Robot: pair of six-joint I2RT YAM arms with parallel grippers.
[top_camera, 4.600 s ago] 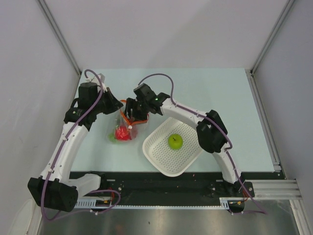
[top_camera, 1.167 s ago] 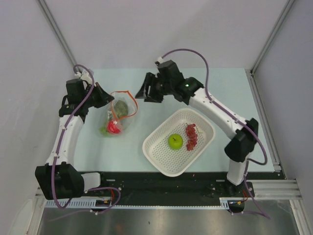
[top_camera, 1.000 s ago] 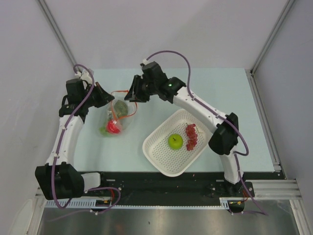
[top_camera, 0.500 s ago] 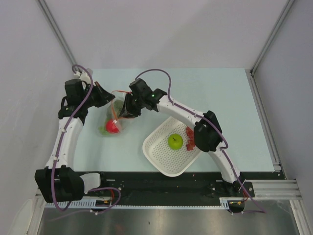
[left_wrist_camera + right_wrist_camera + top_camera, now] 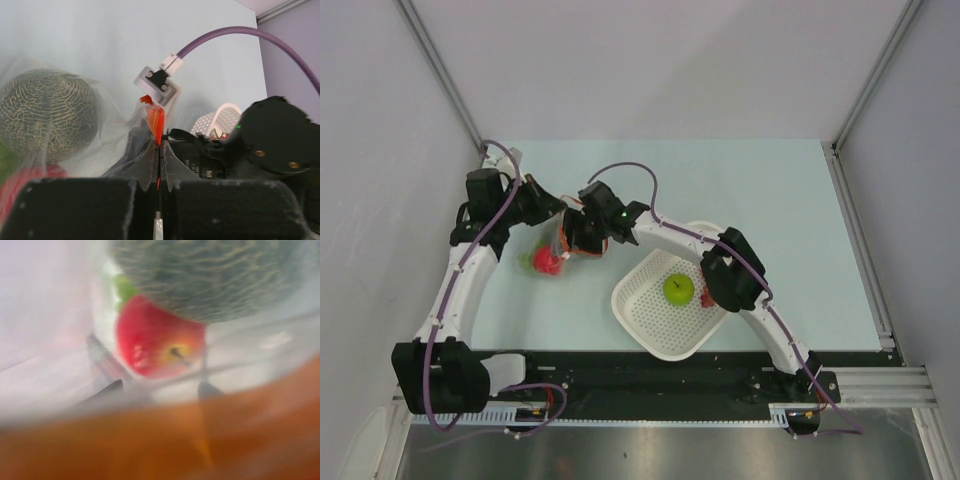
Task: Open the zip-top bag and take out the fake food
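Note:
The clear zip-top bag (image 5: 536,250) lies at the left of the table. My left gripper (image 5: 548,207) is shut on its orange-red zip strip (image 5: 157,124) and holds the mouth up. My right gripper (image 5: 570,238) is open, its fingertips (image 5: 107,389) pushed into the bag mouth just short of the red round fruit (image 5: 156,341). A netted grey-green round piece (image 5: 210,275) sits beside the fruit inside the bag; it also shows in the left wrist view (image 5: 45,115). The green apple (image 5: 679,289) lies in the basket. The grape bunch (image 5: 704,298) is mostly hidden by my right arm.
The white perforated basket (image 5: 650,320) stands right of the bag, under my right forearm. The right arm's purple cable (image 5: 235,35) arches over the bag mouth. Grey walls close in the table at back and sides.
My right gripper has moved down and left into the bag mouth. My left gripper kept its hold on the strip and shifted slightly right.

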